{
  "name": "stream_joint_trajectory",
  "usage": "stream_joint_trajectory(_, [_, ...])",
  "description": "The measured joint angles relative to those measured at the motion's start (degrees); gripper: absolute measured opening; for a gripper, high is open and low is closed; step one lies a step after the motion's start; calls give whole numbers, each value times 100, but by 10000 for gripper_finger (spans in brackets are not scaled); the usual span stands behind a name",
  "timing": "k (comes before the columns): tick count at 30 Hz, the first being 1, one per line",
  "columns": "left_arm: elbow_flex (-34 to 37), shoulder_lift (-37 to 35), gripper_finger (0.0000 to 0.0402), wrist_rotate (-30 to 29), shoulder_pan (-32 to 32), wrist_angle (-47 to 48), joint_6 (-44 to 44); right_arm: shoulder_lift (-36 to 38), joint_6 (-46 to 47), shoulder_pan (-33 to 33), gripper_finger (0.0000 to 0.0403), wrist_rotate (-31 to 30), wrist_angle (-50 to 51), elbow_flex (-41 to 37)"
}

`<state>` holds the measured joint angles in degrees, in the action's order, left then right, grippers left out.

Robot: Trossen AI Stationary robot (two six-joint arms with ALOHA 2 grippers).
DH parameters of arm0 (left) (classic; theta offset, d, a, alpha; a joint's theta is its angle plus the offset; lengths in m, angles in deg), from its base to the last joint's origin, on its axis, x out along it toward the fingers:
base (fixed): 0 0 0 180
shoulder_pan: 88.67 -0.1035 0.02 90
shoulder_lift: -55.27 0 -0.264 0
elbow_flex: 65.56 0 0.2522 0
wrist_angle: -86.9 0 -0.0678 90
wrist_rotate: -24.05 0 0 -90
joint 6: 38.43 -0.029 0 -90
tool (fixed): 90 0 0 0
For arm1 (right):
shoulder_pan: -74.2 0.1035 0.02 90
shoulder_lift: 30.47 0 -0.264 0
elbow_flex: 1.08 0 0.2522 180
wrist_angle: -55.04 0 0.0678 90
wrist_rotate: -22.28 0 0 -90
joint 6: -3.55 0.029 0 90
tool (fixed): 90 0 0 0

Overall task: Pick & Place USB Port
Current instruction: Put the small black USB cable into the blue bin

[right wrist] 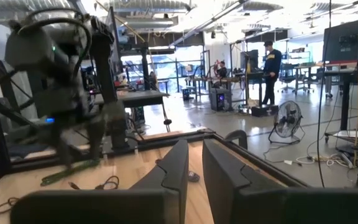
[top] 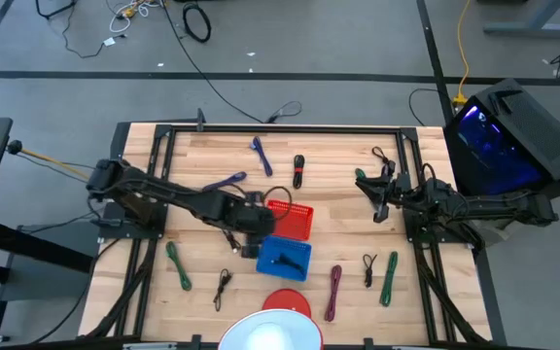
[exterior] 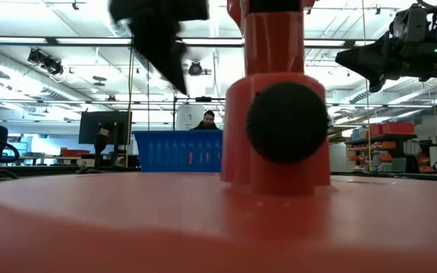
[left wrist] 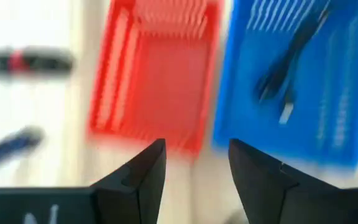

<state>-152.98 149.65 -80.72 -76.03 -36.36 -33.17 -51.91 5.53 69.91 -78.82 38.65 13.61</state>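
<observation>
My left gripper [top: 245, 245] is open and empty. It hovers off the left ends of a red basket [top: 291, 220] and a blue basket [top: 286, 259], which sit side by side mid-table. In the left wrist view its fingers [left wrist: 194, 168] point at the red basket [left wrist: 154, 81] and the blue basket [left wrist: 328, 118]. A black USB cable [left wrist: 291, 68] lies on the blue basket's floor. A black-and-red cable bundle [top: 298, 171] lies on the table beyond the baskets. My right gripper [top: 378, 206] waits raised at the table's right, fingers together.
Loose cables lie scattered: blue [top: 261, 156], purple-blue [top: 226, 182], green [top: 178, 265], black [top: 223, 286], purple [top: 333, 292], black [top: 369, 269], green [top: 389, 277]. A red round stand [top: 286, 300] sits at the near edge and fills the low view [exterior: 279, 129]. People stand in the room behind.
</observation>
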Motion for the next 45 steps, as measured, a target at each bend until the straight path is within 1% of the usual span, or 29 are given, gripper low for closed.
stream_joint_trajectory(5, [6, -15, 176, -23, 231, 1661, -472, 1, 0, -2, 49, -6, -4, 0])
stream_joint_trajectory(10, [7, 256, 176, -301, 571, 2407, -1060, 2, 16, -2, 49, -73, -17, 0])
stream_joint_trajectory(17, [4, 739, 176, -408, 868, 2190, -1421, 2, 57, 0, 49, -155, -24, 0])
stream_joint_trajectory(21, [4, 1074, 176, -220, 877, 2102, -1486, 2, 57, -2, 49, -155, -24, 0])
stream_joint_trajectory(25, [4, 1322, 176, -176, 855, 2096, -1497, 2, 56, 0, 49, -153, -22, 0])
stream_joint_trajectory(29, [4, 1483, 176, 295, 806, 1895, -1606, 2, 55, -2, 49, -153, -22, 0])
stream_joint_trajectory(38, [32, 1550, 176, 237, 717, 1776, -1662, 2, 55, -1, 49, -149, -20, 0])
stream_joint_trajectory(41, [297, 1546, 176, 336, 667, 1405, -1712, 0, 55, 0, 49, -135, -20, 0])
stream_joint_trajectory(45, [645, 1536, 176, 275, 621, 1442, -1660, 0, 55, 1, 49, -135, -20, 0])
